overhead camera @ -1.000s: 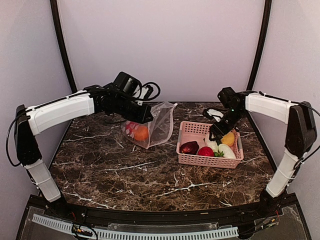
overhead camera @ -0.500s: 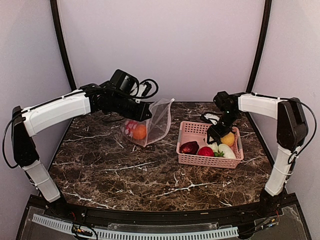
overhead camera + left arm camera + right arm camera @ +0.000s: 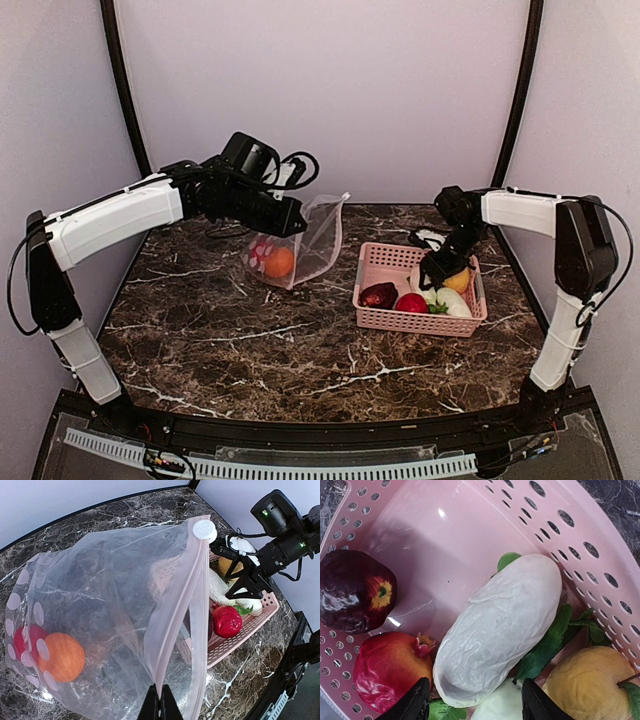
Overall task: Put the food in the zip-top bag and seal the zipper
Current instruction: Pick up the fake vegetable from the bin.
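The clear dotted zip-top bag [image 3: 305, 250] hangs at the table's middle back, holding an orange piece [image 3: 279, 262] and a red piece. My left gripper [image 3: 160, 706] is shut on the bag's pinkish zipper [image 3: 176, 610] edge and holds the mouth open; the white slider [image 3: 204, 529] sits at the strip's far end. My right gripper [image 3: 475, 705] is open, low inside the pink basket [image 3: 385, 262], its fingers either side of the near end of a white-green piece [image 3: 502, 625]. A dark maroon fruit [image 3: 355, 590], a red fruit [image 3: 390, 667] and a yellow one [image 3: 590, 685] lie beside it.
The pink basket [image 3: 240, 630] stands right of the bag on the dark marbled table [image 3: 300, 350]. Black cables trail behind the left wrist [image 3: 295, 175]. The booth's walls and dark posts close in the back and sides.
My right gripper has dropped lower into the basket over the food. My left arm with the bag has shifted slightly; the bag stays held open.
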`<state>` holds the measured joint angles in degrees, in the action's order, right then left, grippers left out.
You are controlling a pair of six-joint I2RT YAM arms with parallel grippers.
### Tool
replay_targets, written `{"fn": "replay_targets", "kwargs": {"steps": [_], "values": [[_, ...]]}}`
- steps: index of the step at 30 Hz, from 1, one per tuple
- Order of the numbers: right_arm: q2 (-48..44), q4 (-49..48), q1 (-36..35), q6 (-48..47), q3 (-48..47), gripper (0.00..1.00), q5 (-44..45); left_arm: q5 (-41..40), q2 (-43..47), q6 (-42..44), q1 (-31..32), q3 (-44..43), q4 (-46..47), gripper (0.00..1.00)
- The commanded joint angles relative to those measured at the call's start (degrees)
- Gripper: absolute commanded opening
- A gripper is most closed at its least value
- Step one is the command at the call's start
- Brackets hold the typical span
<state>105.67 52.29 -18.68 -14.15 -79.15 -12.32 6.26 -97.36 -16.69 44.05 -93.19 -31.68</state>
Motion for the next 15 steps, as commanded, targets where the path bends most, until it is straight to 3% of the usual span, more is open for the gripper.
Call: {"fn": "replay_targets", "kwargs": {"steps": [1,9,15], "values": [[2.14,-0.48,0.48,1.11,-0.88,0.6,-2.14,0.89,-0.85,0.14,0.18,-1.6,-1.45,0.01],[6.83,-0.56,0.49,1.38,-3.87,0.55,-4.6,2.64,-2.87,0.01,0.23,-1.54,-0.05,0.01],[4.89,-0.7,0.48,1.53,-3.8,0.42,-4.51,2.22,-1.84,-0.52,0.16,0.09,1.25,0.01]]}}
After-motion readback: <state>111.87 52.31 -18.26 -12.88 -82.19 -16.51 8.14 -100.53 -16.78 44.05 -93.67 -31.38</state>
